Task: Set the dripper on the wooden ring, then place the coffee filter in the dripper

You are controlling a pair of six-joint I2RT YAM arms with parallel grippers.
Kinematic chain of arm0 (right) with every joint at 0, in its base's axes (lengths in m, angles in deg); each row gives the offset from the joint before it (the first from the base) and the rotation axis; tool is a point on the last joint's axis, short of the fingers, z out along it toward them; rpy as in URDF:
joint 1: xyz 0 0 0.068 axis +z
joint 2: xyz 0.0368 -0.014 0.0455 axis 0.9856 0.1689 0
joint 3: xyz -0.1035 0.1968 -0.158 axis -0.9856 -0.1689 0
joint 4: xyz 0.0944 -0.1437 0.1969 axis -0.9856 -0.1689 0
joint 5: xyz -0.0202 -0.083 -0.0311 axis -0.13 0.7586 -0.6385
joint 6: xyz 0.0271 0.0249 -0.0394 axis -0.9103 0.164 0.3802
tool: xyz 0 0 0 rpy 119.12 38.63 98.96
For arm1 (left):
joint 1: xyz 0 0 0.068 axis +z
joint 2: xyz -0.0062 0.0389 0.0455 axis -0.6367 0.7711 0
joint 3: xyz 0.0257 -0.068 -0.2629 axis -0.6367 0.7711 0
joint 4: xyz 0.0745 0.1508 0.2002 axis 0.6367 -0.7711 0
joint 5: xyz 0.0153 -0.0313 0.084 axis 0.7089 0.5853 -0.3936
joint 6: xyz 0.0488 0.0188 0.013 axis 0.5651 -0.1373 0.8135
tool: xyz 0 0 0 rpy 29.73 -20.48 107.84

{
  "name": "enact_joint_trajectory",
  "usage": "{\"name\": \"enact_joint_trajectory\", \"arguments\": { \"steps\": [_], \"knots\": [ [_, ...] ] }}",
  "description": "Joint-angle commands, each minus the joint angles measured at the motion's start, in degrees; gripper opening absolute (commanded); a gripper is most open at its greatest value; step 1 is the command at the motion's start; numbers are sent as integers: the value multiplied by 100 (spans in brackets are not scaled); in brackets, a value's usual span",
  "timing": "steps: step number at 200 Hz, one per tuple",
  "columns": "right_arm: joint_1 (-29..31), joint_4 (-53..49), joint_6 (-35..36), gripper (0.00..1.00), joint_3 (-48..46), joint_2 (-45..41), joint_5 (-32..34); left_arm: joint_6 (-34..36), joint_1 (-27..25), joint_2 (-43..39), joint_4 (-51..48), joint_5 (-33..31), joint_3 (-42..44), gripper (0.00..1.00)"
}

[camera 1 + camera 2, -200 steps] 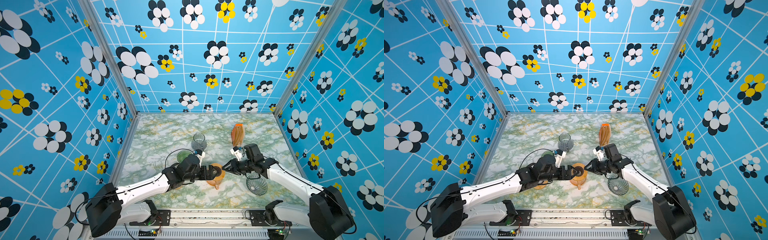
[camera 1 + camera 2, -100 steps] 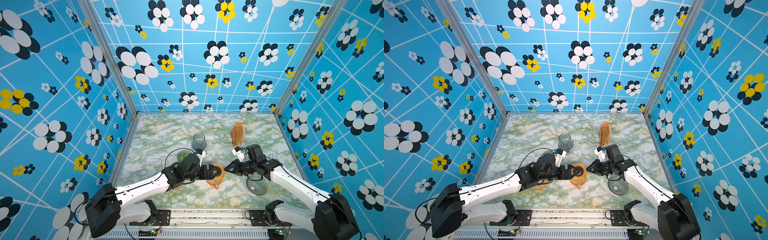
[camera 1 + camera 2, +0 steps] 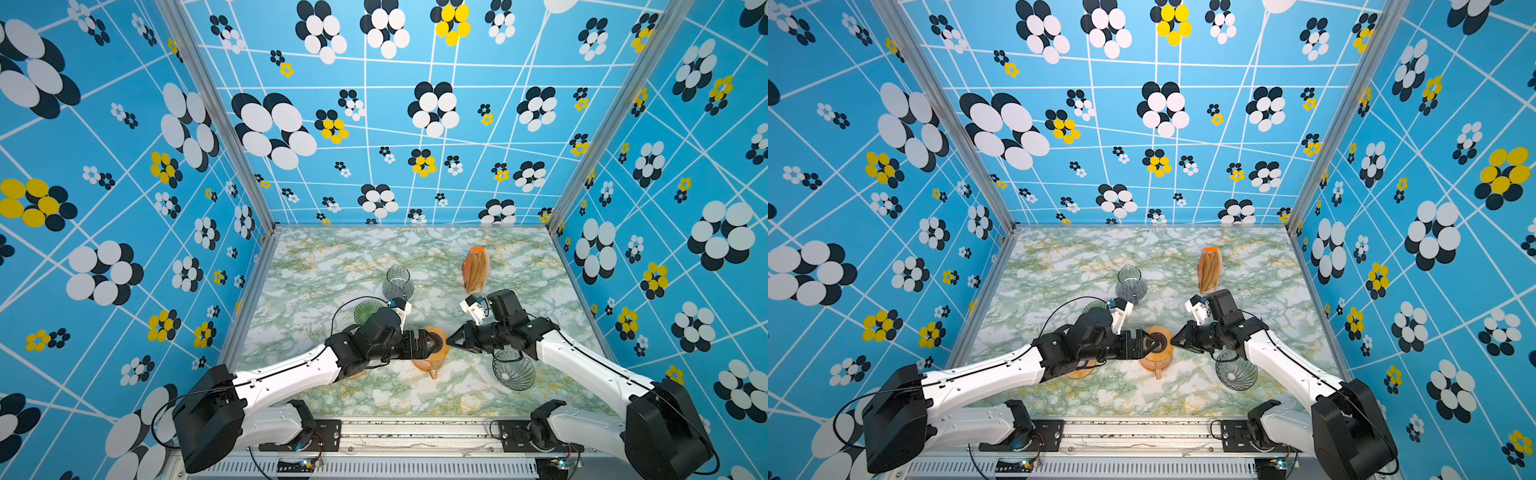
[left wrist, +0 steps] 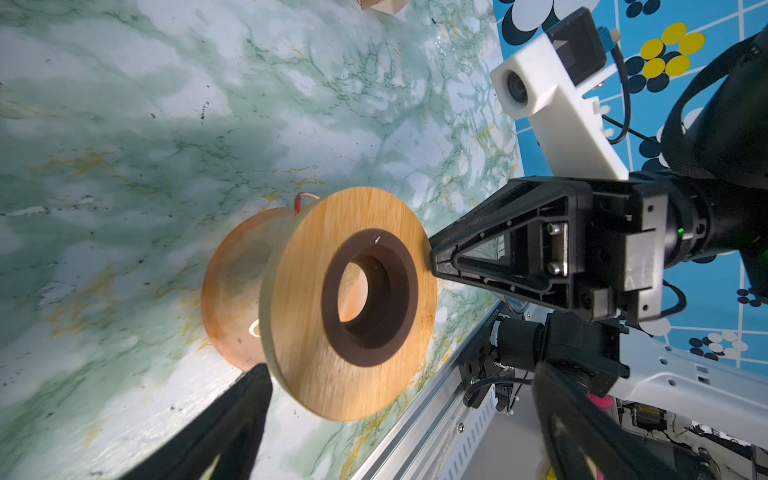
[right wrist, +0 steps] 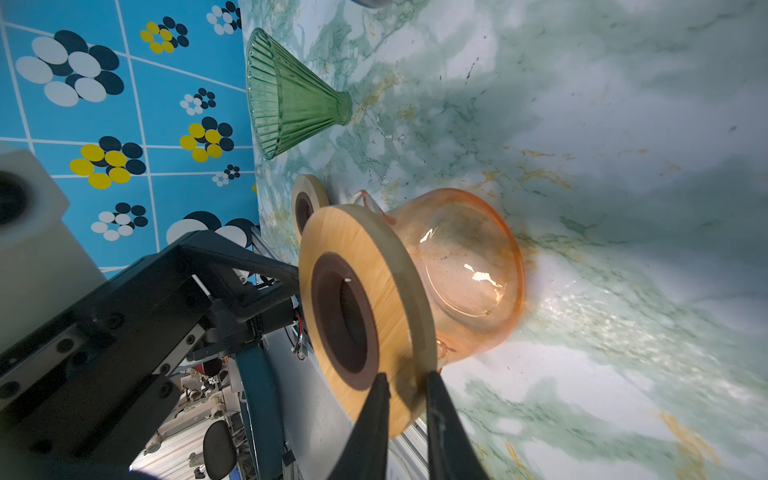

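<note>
The coffee filter pack (image 3: pixel 476 270) (image 3: pixel 1209 270), orange with brown papers, stands at the back right, away from both grippers. A green ribbed glass dripper (image 5: pixel 291 95) (image 3: pixel 365 311) stands behind my left arm. A darker dripper (image 3: pixel 513 370) (image 3: pixel 1235 374) lies below my right arm. My right gripper (image 5: pixel 407 376) (image 3: pixel 451 340) is shut on the rim of a wooden ring (image 5: pixel 365 307) (image 4: pixel 307 332); the ring sits on an orange glass carafe (image 5: pixel 469 270) (image 3: pixel 432 361). My left gripper (image 4: pixel 401 368) (image 3: pixel 432 344) is open, its fingers wide on either side of that ring.
A grey glass carafe (image 3: pixel 397 282) stands at mid-table behind the left gripper. A second wooden ring (image 5: pixel 305 203) lies under my left arm. The blue patterned walls (image 3: pixel 124 249) close in three sides, and the metal front rail (image 4: pixel 436 415) runs close by.
My right gripper's jaws have narrowed onto the wooden ring's rim, and the right arm has shifted slightly. The left arm and its open gripper have not moved.
</note>
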Motion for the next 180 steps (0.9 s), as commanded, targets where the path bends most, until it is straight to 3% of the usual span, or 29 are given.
{"name": "enact_joint_trajectory", "arguments": {
  "steps": [1, 87, 129, 153, 180],
  "knots": [
    [45, 131, -17, 18, 62, 68, 10, 24, -60, 42, 29, 30, -166, 99],
    [48, 153, -48, 17, 128, 155, 54, 41, -58, 41, 31, 24, -183, 99],
    [52, 69, -47, 23, 188, 10, 175, 76, -60, -57, -129, -78, -192, 99],
    [52, -329, 129, 28, 327, -295, 561, 316, -47, -297, -571, -325, -292, 99],
    [50, -1060, 289, 32, 515, -836, 1317, 1044, -8, -662, -1493, -415, -734, 99]
  ]
}}
